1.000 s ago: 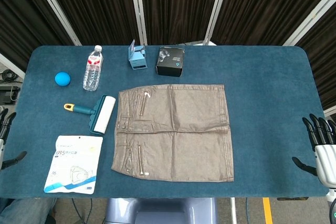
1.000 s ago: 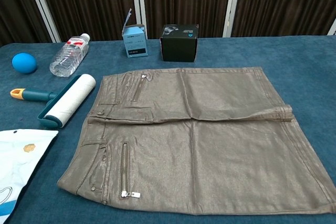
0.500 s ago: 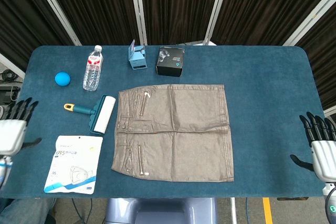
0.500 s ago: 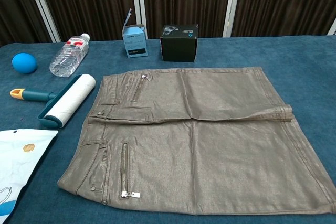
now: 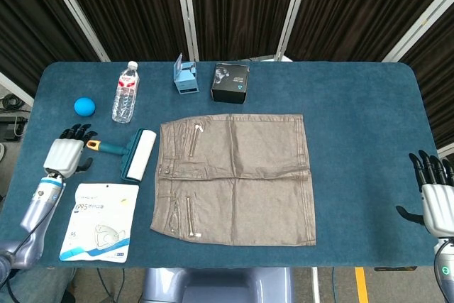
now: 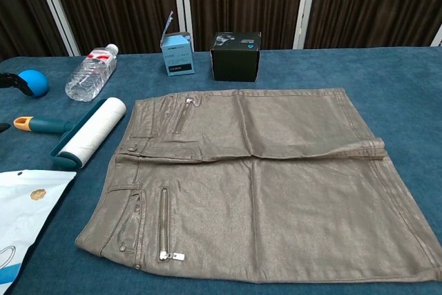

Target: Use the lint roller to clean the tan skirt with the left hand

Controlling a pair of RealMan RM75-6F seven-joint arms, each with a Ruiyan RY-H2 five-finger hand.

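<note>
The tan skirt (image 5: 235, 177) (image 6: 252, 181) lies flat in the middle of the blue table. Left of it lies the lint roller (image 5: 133, 152) (image 6: 82, 134), with a white roll, teal frame and yellow-tipped handle pointing left. My left hand (image 5: 66, 155) hovers just left of the handle tip, fingers spread, holding nothing. In the chest view only its dark fingertips (image 6: 7, 82) show at the left edge. My right hand (image 5: 435, 196) stays at the table's right edge, open and empty.
A blue ball (image 5: 84, 106), a water bottle (image 5: 125, 91), a small blue box (image 5: 186, 76) and a black box (image 5: 230, 82) line the far side. A white mask packet (image 5: 99, 221) lies near the front left corner, just below my left hand.
My left hand has come in from the table's left edge toward the roller's handle. The right hand has barely shifted. The roller and skirt have not moved.
</note>
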